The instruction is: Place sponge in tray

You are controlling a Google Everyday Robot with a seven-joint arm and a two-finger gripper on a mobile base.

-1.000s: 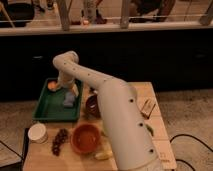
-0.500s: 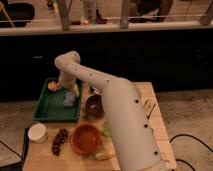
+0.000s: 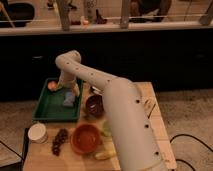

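Note:
The dark green tray (image 3: 47,111) lies at the table's left back. The pale blue-grey sponge (image 3: 69,100) lies inside it near its right rim. My gripper (image 3: 71,90) hangs down from the white arm, directly above the sponge and not touching it. A small round orange object (image 3: 52,85) lies in the tray's far left corner.
A dark bowl (image 3: 94,105) stands right of the tray. An orange-brown bowl (image 3: 85,138), dark grapes (image 3: 60,141), a white round cup (image 3: 37,132) and yellow-green fruit (image 3: 106,130) lie at the table's front. A dark counter runs behind.
Almost nothing has changed. The gripper stays over the sponge in the tray.

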